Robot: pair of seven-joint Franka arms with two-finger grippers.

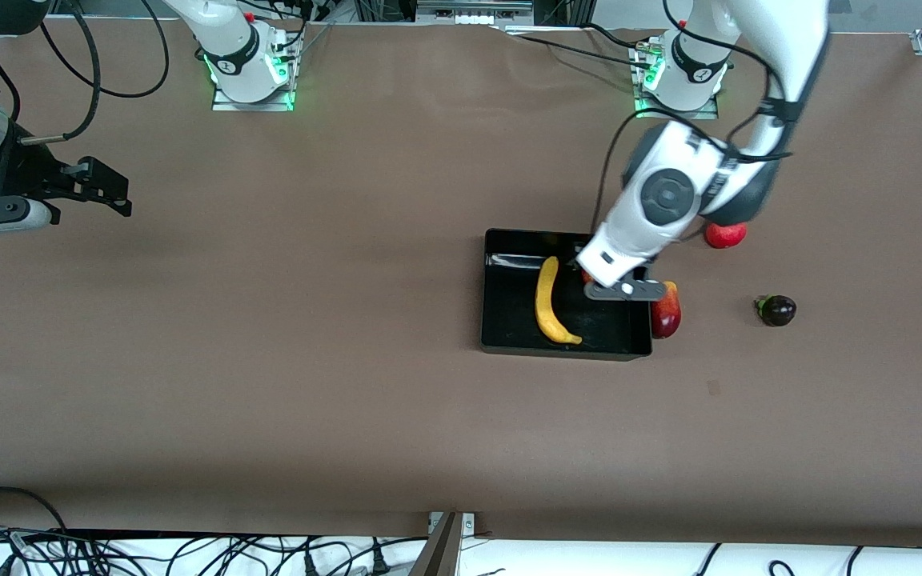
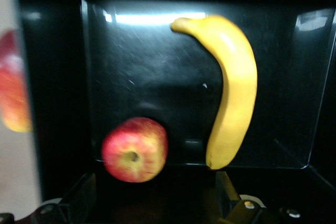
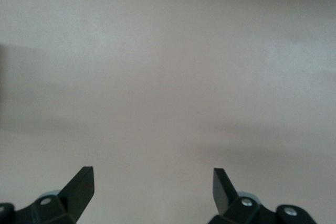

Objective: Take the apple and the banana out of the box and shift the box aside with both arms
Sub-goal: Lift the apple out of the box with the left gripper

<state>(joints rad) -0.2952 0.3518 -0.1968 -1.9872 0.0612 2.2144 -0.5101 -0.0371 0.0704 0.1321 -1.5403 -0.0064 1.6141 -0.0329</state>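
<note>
The black box [image 1: 501, 320] lies mid-table toward the left arm's end. A yellow banana [image 1: 551, 302] lies in it, also seen in the left wrist view [image 2: 233, 87]. A red-and-yellow apple [image 2: 135, 149] lies on the box floor [image 2: 147, 66] beside the banana; in the front view only a red sliver of the apple [image 1: 587, 277] shows under the hand. My left gripper [image 1: 607, 276] hangs over the box, open [image 2: 153, 180], with the apple just ahead of its fingers and apart from them. My right gripper [image 1: 105, 190] waits open [image 3: 152, 184] over bare table at the right arm's end.
A red-and-yellow fruit [image 1: 666, 310] lies on the table against the box's outer wall. A red fruit [image 1: 725, 234] lies partly under the left arm. A dark purple fruit [image 1: 777, 310] lies toward the left arm's end. Cables run along the table's near edge.
</note>
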